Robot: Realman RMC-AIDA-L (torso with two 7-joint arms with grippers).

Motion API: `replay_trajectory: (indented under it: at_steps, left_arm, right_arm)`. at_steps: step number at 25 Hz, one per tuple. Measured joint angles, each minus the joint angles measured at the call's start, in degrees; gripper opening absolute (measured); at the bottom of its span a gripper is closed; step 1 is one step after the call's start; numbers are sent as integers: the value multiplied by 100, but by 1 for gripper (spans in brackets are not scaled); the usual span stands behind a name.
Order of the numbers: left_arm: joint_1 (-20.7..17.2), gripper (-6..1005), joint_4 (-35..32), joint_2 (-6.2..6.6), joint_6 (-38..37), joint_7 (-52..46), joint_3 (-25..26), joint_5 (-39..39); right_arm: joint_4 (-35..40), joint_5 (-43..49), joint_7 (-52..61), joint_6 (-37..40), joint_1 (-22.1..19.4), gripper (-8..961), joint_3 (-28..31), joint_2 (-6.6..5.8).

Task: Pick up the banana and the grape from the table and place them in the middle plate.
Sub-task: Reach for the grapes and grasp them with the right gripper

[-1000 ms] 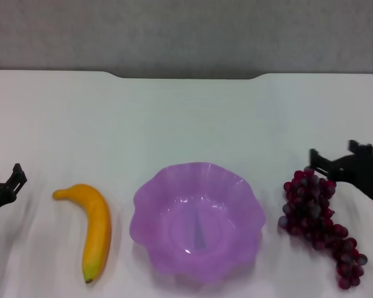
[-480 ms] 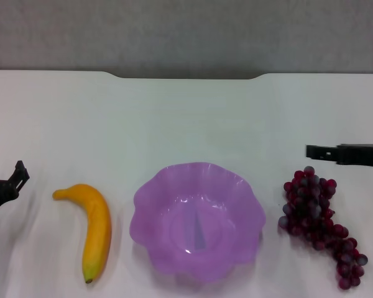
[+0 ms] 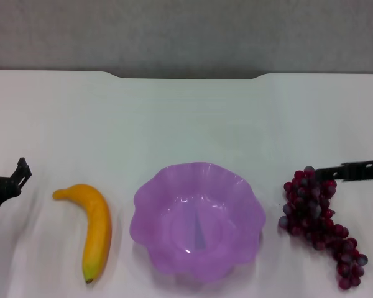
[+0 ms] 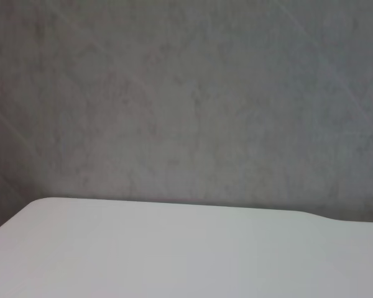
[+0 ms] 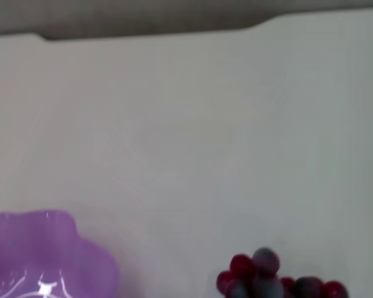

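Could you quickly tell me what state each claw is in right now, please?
Left claw: at the table's left edge beside the banana, holding nothing; open or shut cannot be told.
Right claw: over the grape; open or shut cannot be told.

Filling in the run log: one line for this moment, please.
banana, grape on table | middle plate empty | right gripper at grape | left gripper beside banana

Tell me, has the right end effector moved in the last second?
Yes. In the head view the right end effector has dropped from half a second ago and now sits at the far end of the grape bunch, which has stayed put.
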State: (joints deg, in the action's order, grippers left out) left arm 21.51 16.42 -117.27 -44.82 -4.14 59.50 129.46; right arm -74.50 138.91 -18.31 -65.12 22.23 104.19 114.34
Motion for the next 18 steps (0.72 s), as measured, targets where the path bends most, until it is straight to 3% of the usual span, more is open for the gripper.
replay_trajectory:
  at_steps: [8, 18]
  left_arm:
    - [18, 891, -4, 0, 49, 2, 4, -1]
    - [20, 890, -8, -4, 61, 1, 9, -60]
  right_arm:
    - [1038, -2, -227, 260, 503, 885, -303, 8]
    - [1448, -50, -411, 766, 585, 884, -476, 14]
